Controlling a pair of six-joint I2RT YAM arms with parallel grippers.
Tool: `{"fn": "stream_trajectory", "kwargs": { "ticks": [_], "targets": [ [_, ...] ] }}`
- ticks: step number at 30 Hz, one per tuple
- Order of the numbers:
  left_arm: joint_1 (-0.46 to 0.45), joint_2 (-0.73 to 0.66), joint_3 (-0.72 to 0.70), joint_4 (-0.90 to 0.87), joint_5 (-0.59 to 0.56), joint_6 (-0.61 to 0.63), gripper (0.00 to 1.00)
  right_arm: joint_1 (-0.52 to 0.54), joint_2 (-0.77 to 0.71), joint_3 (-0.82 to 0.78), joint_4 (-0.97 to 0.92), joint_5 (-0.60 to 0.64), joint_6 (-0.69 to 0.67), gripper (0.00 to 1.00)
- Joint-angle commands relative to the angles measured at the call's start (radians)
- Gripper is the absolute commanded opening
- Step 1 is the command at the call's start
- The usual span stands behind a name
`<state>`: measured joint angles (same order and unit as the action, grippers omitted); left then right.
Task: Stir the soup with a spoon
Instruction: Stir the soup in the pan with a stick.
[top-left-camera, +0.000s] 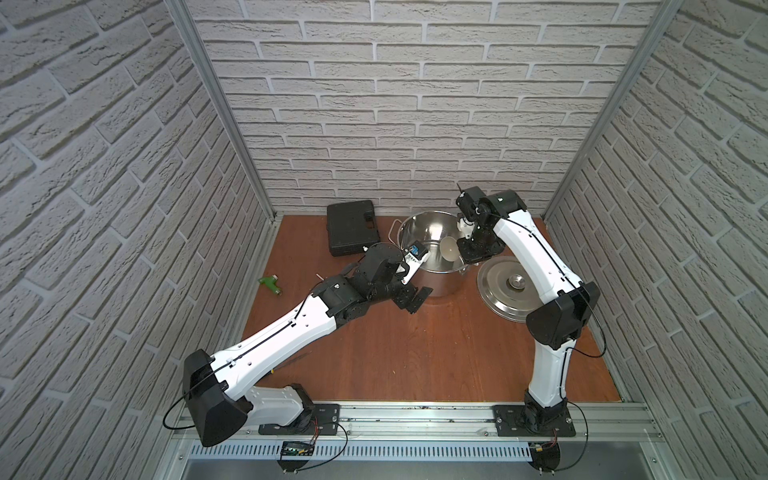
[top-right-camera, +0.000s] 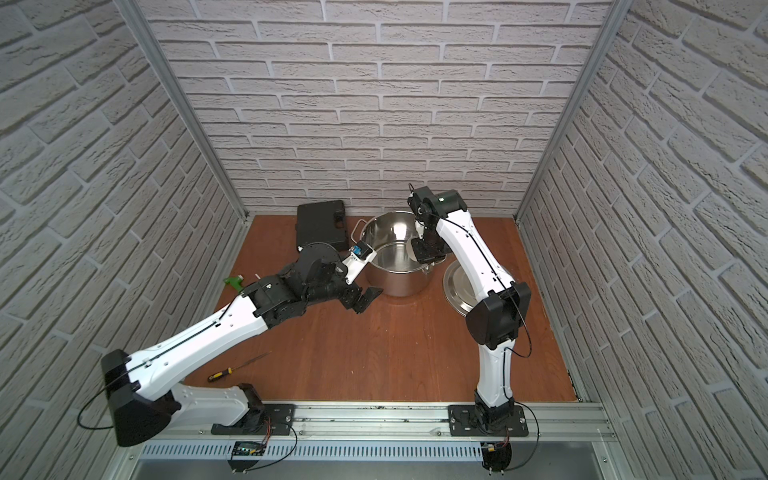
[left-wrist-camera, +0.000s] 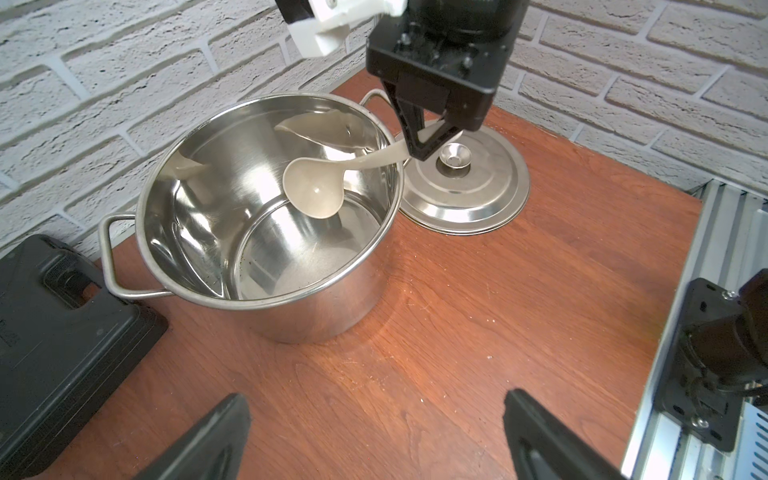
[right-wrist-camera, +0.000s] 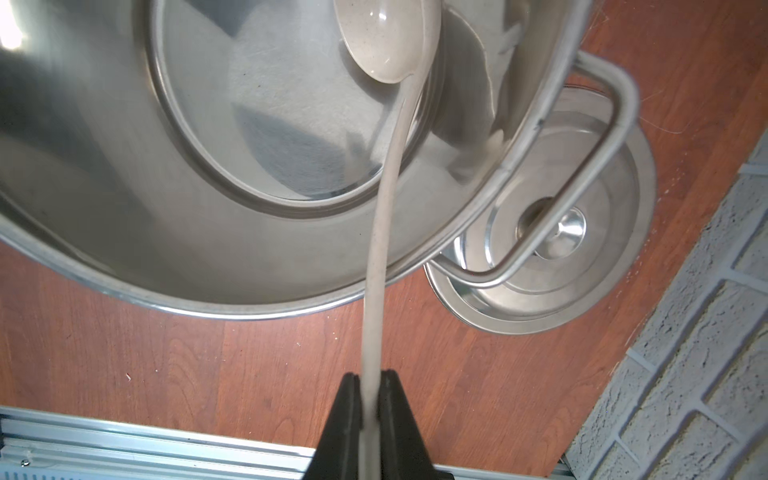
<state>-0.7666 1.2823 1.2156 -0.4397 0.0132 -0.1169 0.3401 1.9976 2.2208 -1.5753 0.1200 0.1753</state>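
Observation:
The spoon (left-wrist-camera: 313, 191) is a cream ladle. My right gripper (right-wrist-camera: 370, 378) is shut on its slim handle (right-wrist-camera: 382, 232) near the end. That gripper (top-left-camera: 469, 249) hangs over the right rim of the steel pot (top-left-camera: 440, 284). The ladle's round bowl (right-wrist-camera: 386, 37) sits inside the pot's mouth, on the right side, and the handle crosses the rim. No soup shows; the pot's inside (left-wrist-camera: 232, 199) is bare shiny steel. My left gripper (left-wrist-camera: 374, 399) stands open and empty high above the table, in front of the pot's left side (top-right-camera: 365, 297).
A flat steel lid (top-left-camera: 509, 286) with a knob lies right of the pot, partly under my right arm. A black case (top-left-camera: 353, 227) sits behind the pot's left. A green tool (top-left-camera: 271, 284) and a yellow-handled screwdriver (top-right-camera: 226, 372) lie at left. Brick walls close three sides.

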Motion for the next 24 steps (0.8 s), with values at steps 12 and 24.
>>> {"fn": "stream_trajectory", "kwargs": {
  "ticks": [12, 24],
  "targets": [
    [0.005, 0.006, -0.007, 0.071, -0.013, -0.013, 0.98, 0.101, 0.15, 0.244, -0.024, -0.062, 0.024, 0.02],
    [0.006, 0.011, -0.009, 0.079, -0.005, -0.017, 0.98, 0.097, -0.012, 0.002, -0.005, 0.008, 0.021, 0.02]
  ]
}}
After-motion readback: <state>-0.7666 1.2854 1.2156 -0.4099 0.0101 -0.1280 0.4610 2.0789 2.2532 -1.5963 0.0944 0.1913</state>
